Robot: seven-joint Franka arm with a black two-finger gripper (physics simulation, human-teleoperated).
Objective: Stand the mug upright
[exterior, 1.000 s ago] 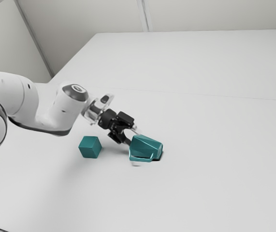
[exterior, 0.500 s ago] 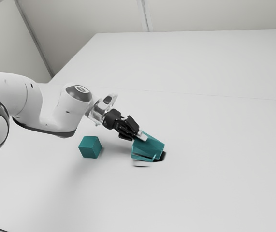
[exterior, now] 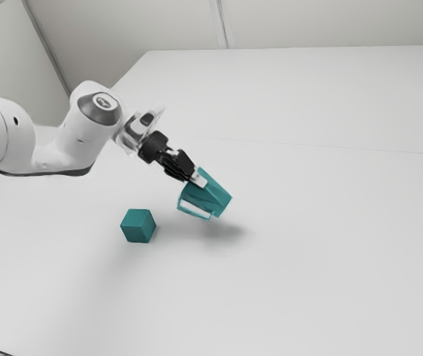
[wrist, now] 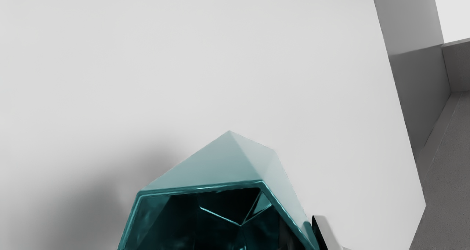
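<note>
Mug (exterior: 210, 196) in the air over the counter (exterior: 292, 282), tipped, not upright; its shadow (exterior: 222, 231) lies on the surface below, apart from the body; handle (exterior: 194, 211) on the lower side, toward the exterior view's left.

Pincer (exterior: 198, 179) closed down on the mug's wall at the mouth end, only the wall's thickness between its fingers; wrist view gives a pale finger (wrist: 323, 231) outside the wall and a dark shape within, so the hold looks to straddle the rim (wrist: 200, 187).

Long axis slants: mouth up toward the pincer and the exterior view's left, base down and away toward that view's right; in the wrist view the mouth opens toward the camera, base beyond it. My reading: a lift in hand, uprighting not complete; the coming move turns on this slant; the hand should tilt nearer to plumb so the base swings under the mouth, then ease down until the base sits flat. Risks, as I judge them: too little turn and the handle side lands first; a wall pinch may let the mug pivot.

Teal cube (exterior: 138, 225) on the counter toward the exterior view's left, clear of the mug; bare surface toward that view's right, good room for the base; counter's edge (wrist: 398, 99) well apart from the mug.
</note>
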